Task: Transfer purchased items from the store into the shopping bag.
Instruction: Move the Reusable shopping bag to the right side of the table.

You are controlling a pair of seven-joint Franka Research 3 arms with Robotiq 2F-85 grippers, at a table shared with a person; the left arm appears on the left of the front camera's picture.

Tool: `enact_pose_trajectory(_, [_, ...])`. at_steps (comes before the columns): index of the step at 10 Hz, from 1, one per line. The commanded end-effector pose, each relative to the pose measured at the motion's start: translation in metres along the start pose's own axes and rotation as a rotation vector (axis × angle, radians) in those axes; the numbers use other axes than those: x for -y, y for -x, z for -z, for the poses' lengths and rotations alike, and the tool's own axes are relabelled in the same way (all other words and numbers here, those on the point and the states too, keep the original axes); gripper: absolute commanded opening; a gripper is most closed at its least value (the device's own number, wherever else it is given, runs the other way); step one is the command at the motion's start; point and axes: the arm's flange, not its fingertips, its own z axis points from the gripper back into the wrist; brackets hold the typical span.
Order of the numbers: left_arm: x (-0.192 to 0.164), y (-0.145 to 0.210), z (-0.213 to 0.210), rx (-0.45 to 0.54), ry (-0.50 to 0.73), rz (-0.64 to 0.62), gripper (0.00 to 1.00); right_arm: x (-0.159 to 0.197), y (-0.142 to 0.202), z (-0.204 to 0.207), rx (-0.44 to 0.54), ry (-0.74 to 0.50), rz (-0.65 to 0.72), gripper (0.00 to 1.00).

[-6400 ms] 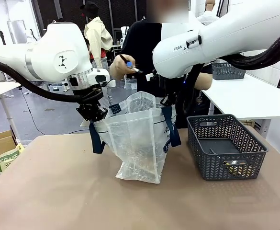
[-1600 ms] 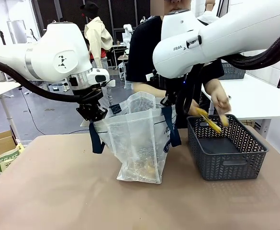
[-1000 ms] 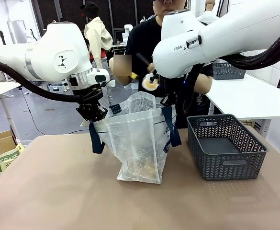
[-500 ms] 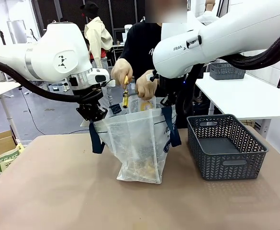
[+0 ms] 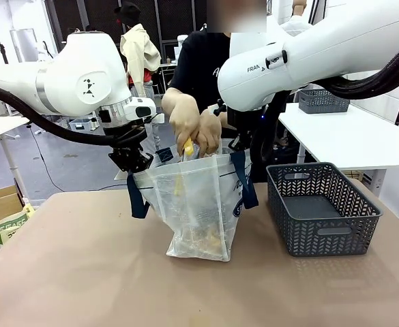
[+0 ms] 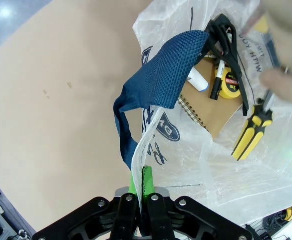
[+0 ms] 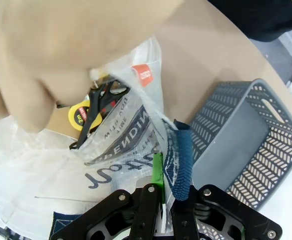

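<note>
The shopping bag stands open at mid-table, translucent with navy handles. My left gripper is shut on its left rim, green pads pinching the plastic below a handle. My right gripper is shut on the right rim beside the other handle. The person's hands reach into the bag's mouth and lower a yellow-handled item. Inside lie a brown spiral notebook, a yellow tape measure, a black-handled tool and a yellow-and-black screwdriver.
A dark grey mesh basket stands right of the bag, nothing visible inside it. A green-printed paper packet sticks up at the table's left edge. A white table stands behind on the right.
The person's hands have come down from above the bag into its mouth, carrying the yellow-handled item with them. Both arms and the bag have stayed still.
</note>
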Motion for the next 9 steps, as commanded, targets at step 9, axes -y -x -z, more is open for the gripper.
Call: enact_pose_trajectory(9, [-0.0005, 0.0011, 0.0004, -0.002, -0.001, -0.004, 0.0, 0.0017, 0.0014, 0.002, -0.003, 0.002, 0.002, 0.0])
